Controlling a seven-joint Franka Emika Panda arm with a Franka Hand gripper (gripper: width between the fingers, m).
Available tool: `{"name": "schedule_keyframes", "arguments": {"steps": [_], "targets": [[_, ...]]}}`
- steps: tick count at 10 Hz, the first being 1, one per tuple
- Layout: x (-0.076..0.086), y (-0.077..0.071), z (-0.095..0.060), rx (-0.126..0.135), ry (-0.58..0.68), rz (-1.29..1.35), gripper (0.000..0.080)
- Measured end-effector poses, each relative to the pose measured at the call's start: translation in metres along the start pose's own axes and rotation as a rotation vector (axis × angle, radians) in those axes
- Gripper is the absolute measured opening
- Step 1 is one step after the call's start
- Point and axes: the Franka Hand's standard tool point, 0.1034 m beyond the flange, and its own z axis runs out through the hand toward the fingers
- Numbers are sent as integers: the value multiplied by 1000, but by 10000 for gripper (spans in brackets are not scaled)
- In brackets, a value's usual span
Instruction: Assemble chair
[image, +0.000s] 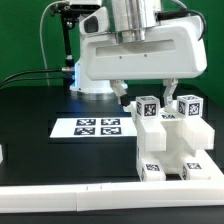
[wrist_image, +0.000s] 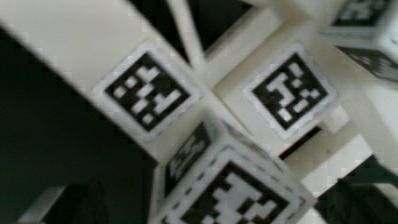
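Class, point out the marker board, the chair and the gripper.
marker board (image: 97, 126), exterior view, its middle.
chair (image: 160, 150), exterior view, front block face.
gripper (image: 146, 92), exterior view, between open fingers.

Chair parts (image: 168, 140) clustered at exterior view's right, near border rail (image: 70, 200); marker board (image: 97, 127) to their left.
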Motion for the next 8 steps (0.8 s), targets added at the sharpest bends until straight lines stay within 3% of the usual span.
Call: {"name": "schedule_keyframes", "arguments": {"steps": [1, 2, 4, 6, 8], "targets": [[-7, -3, 2, -22, 0, -131, 644], [-5, -2, 2, -21, 0, -182, 644], [0, -2, 5, -69, -4, -553, 648], [0, -2, 7, -68, -8, -594, 648], [0, -2, 7, -68, -8, -580, 384]]}}
